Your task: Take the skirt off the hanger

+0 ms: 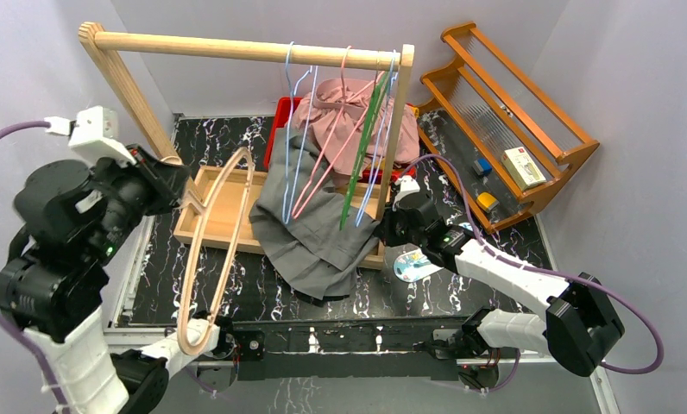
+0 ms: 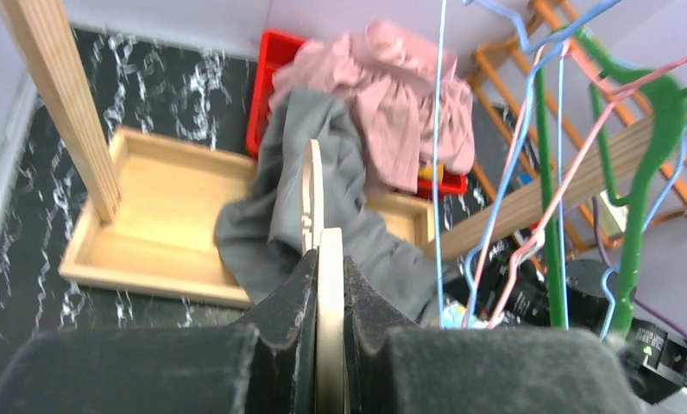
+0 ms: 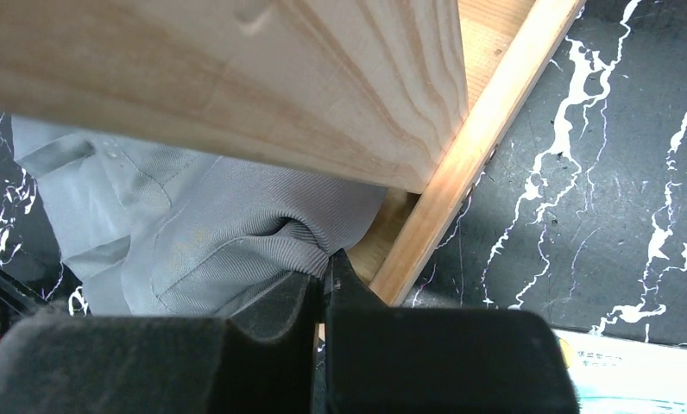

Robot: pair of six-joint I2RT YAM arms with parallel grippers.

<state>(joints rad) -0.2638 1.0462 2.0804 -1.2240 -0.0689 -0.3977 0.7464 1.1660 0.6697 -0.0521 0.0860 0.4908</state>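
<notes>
The gray skirt [image 1: 310, 233] looked soft and floppy. The right gripper [image 3: 325, 272] seemed pinched on its right edge; the left gripper [image 2: 330, 259] squeezed the wooden hanger [image 2: 311, 194].

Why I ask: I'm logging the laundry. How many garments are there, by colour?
grey skirt: 1
pink garment: 1
Total: 2
</notes>
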